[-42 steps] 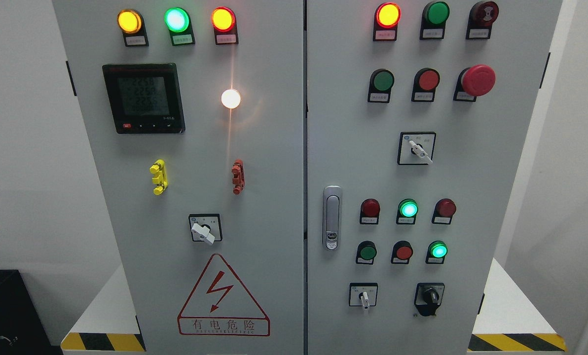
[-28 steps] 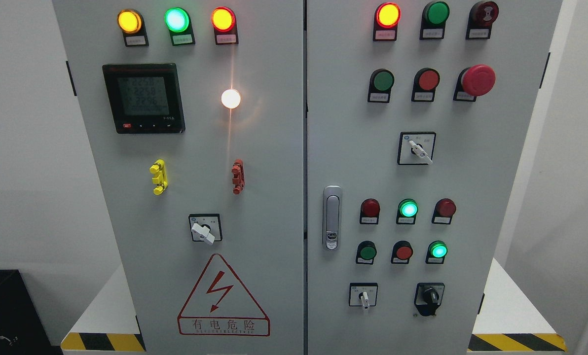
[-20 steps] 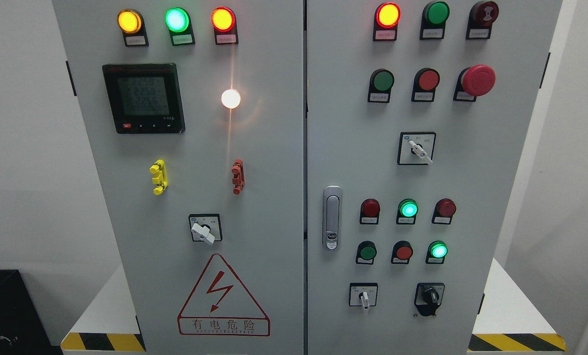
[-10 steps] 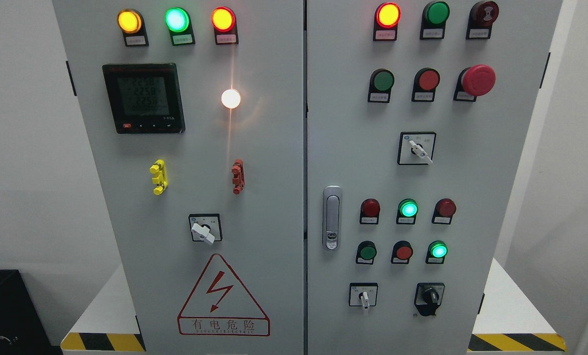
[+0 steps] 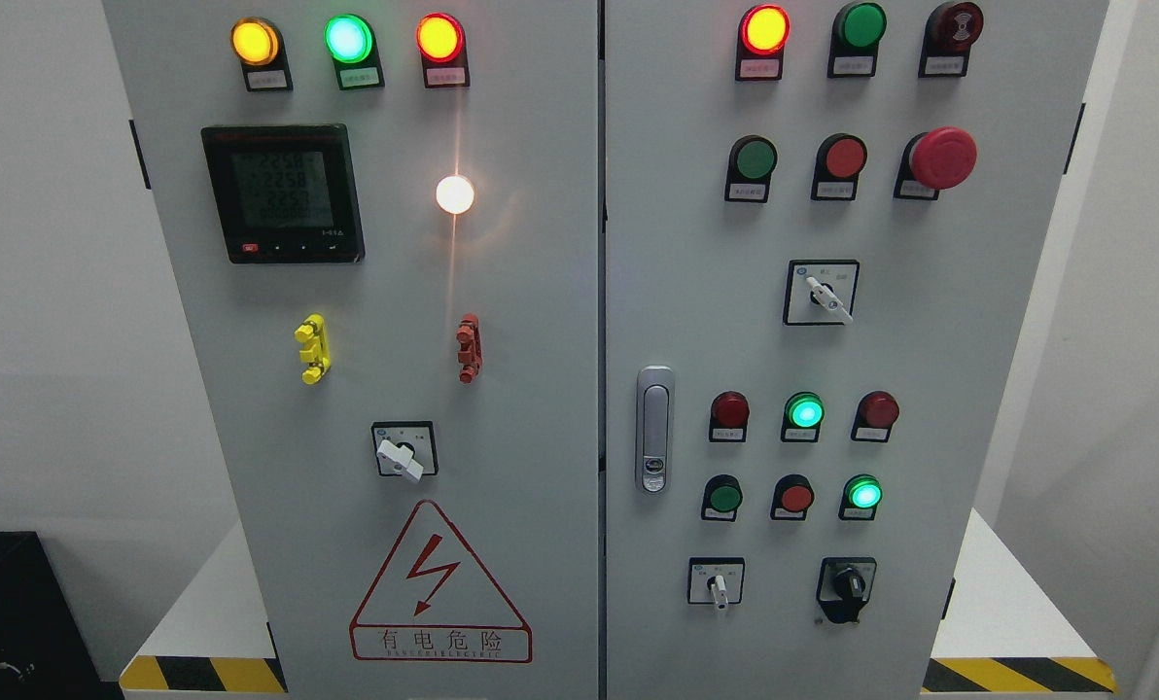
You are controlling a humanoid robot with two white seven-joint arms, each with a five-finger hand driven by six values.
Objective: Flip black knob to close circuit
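Neither hand of the robot shows in the head view, so I cannot tell if the fingers are open or closed.

Nearest to me, at the bottom edge, the white platform (image 5: pixel 1007 593) with yellow-black stripes carries the grey cabinet (image 5: pixel 541 292). At about 5 o'clock on the right door sits the black knob (image 5: pixel 848 584), its pointer standing nearly upright. Just beside it, at its 9 o'clock, is a small white selector switch (image 5: pixel 718 586). On the left door, at 7 o'clock, is the red warning triangle (image 5: pixel 440 583), and above it another white rotary switch (image 5: pixel 402 456), turned toward its 4 o'clock.

Higher, near the middle seam, is the silver door handle (image 5: pixel 653 428). To its 3 o'clock are two rows of small lamps; two green lamps (image 5: pixel 805 412) are lit. A yellow clip (image 5: pixel 313 349) and a red clip (image 5: pixel 469 348) sit at mid height on the left door.

Farther up are the black meter (image 5: pixel 282 192), a bright white lamp (image 5: pixel 455 194), and the red mushroom button (image 5: pixel 941 157) at 2 o'clock.
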